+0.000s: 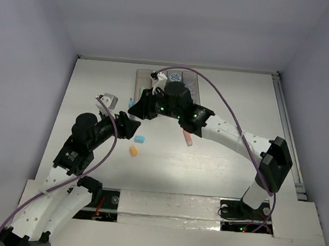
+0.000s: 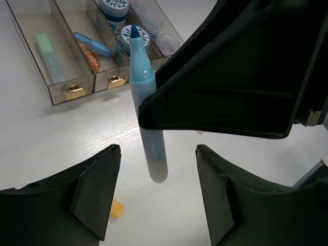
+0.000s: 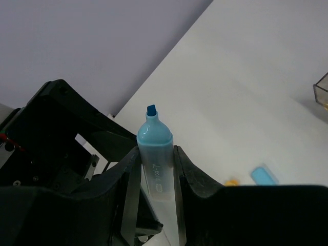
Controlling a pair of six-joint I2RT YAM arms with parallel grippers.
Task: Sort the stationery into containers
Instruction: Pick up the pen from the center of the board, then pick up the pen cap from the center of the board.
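We think the main risk here is a bad hand-over. If the right gripper (image 3: 156, 171) lets go before the left gripper (image 2: 157, 169) presses firmly, the blue highlighter (image 2: 146, 107) can drop on the table, near the orange eraser (image 2: 117, 208). If the left fingers (image 2: 95, 195) close off-centre on the rounded end, the highlighter may tilt or slip out. Its tip is uncapped, so a swing could also leave ink on the table or on an arm.

The right gripper is clamped on the barrel of the highlighter and holds it in the air, above the table and in front of the containers (image 2: 23, 23). The left gripper stands open: its two fingers are on either side of the free rear end of the highlighter, with a gap on each side, so we judge they do not touch it. The tip points towards the containers, where a green highlighter (image 2: 51, 59) already lies.
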